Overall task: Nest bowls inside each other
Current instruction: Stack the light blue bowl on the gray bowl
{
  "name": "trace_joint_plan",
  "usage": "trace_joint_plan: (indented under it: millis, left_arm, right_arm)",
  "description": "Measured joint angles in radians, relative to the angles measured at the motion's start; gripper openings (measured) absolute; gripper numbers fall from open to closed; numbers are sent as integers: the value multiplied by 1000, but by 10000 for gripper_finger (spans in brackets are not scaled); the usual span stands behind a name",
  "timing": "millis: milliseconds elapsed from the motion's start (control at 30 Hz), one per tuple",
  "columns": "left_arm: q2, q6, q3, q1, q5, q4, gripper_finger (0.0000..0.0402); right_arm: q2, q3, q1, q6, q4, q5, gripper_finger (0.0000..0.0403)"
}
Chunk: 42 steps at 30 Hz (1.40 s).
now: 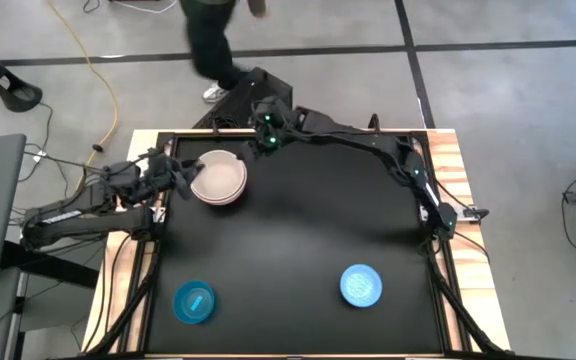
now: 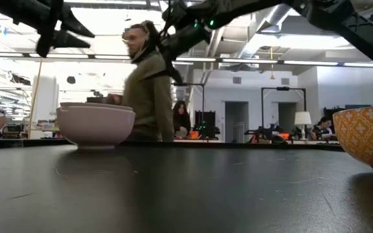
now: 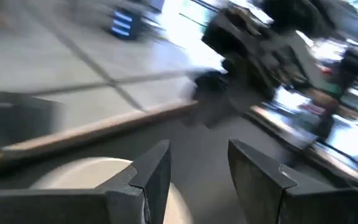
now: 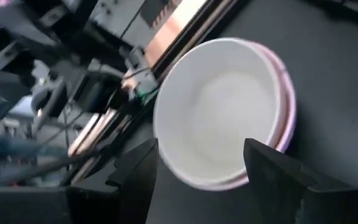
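Note:
A white bowl (image 1: 218, 176) sits nested in a pink bowl (image 4: 286, 93) at the table's far left; in the low view the stack (image 2: 96, 124) rests on its base. A teal bowl (image 1: 195, 302) and a light blue bowl (image 1: 361, 286) stand apart near the front edge. My right gripper (image 4: 201, 149) hangs open above the stack's far side (image 1: 265, 138), touching nothing. My left gripper (image 3: 197, 155) is open and level, just left of the stack (image 1: 183, 172) and above it, with nothing between its fingers.
A person (image 2: 149, 84) walks past beyond the table's far edge (image 1: 298, 133). The black tabletop (image 1: 298, 230) between the stack and the two blue bowls is bare. A wooden rail (image 1: 458, 160) borders the table at the right.

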Motion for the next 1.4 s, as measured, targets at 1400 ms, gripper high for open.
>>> trace_joint_plan:
  millis: [1400]
  left_arm:
    - [772,-171,377,-838,485,-613,148]
  right_arm:
    - [-382,-19,309,-492,-1007,504,254]
